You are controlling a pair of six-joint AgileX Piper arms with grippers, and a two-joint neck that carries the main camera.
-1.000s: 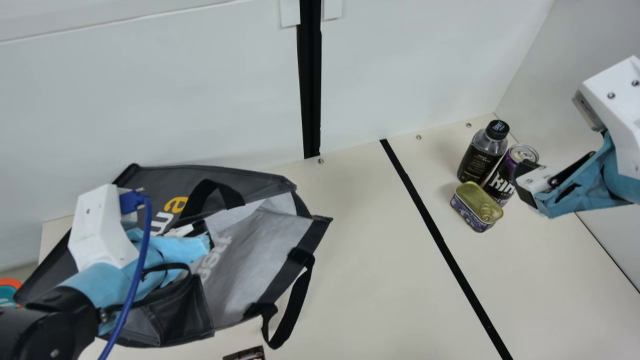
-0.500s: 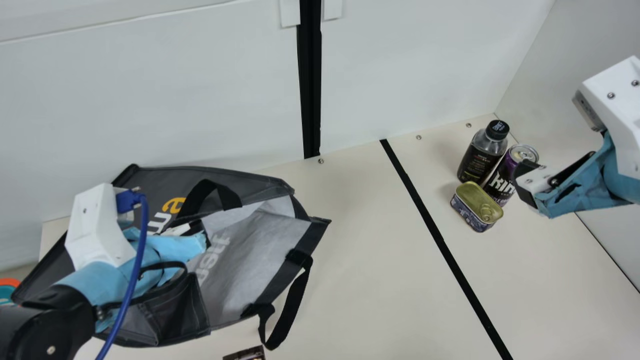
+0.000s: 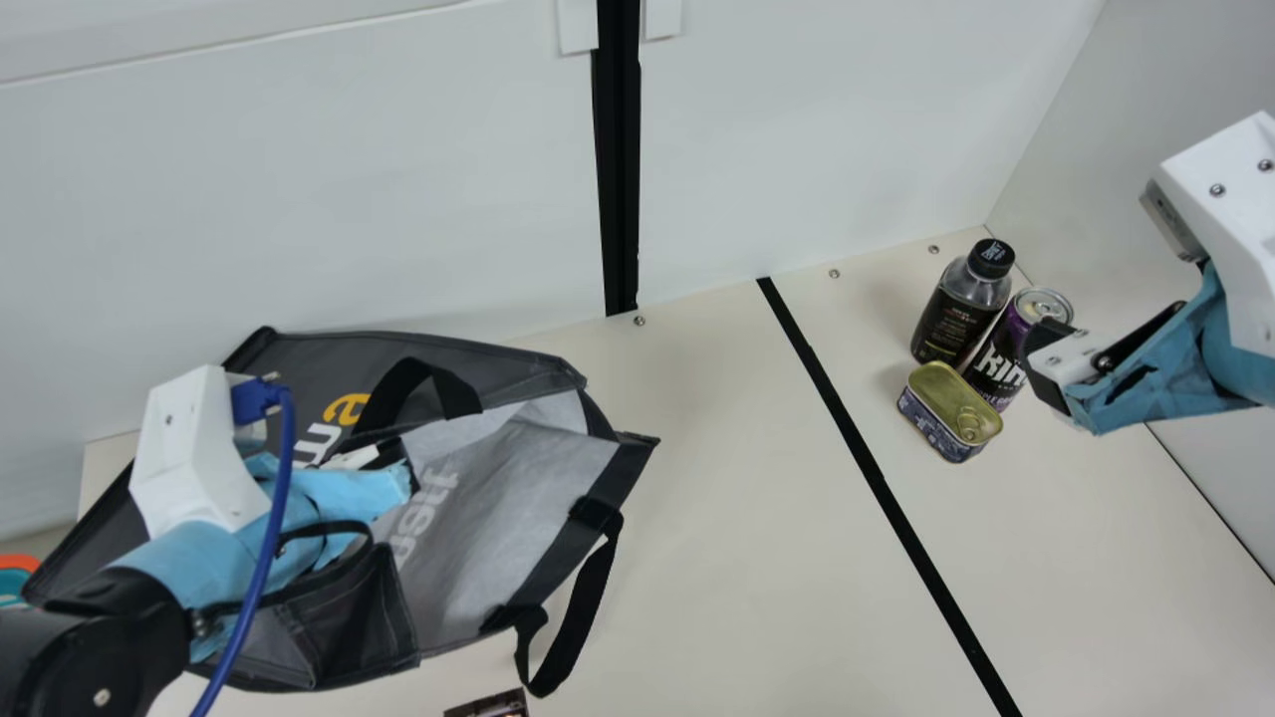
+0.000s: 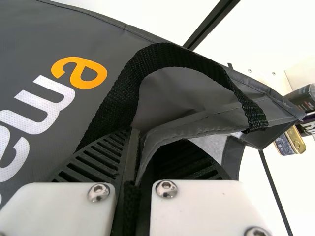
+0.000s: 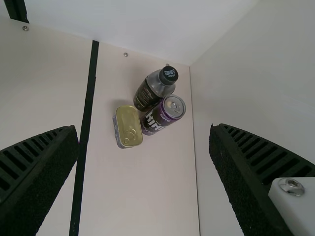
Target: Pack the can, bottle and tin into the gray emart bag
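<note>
- The gray emart bag [image 3: 518, 508] lies over the left part of the cream surface [image 3: 757, 518], its upper side close to the far edge and its gray inside exposed.
- One black handle [image 3: 573, 642] of the bag hangs down beside it; another [image 3: 398, 383] loops near the left tool [image 3: 369, 488].
- In the left wrist view, the left tool [image 4: 135, 172] is clamped on the bag's rim, with fabric pinched between its ribbed fingers [image 4: 101, 155].
- The bottle [image 3: 958, 314] stands upright near the surface's far right corner.
- The can [image 3: 999, 358] stands upright just beside it, near the right edge.
- The tin [image 3: 949, 410] sits just beside the can, a bit farther from that corner.
- A black line [image 3: 867, 458] crosses the surface between bag and tin.
- The right tool [image 3: 1061, 363] is above the surface's right side, near the can, its fingers [image 5: 42, 172] wide apart.
- Part of a dark object [image 3: 488, 705] rests below the bag.
</note>
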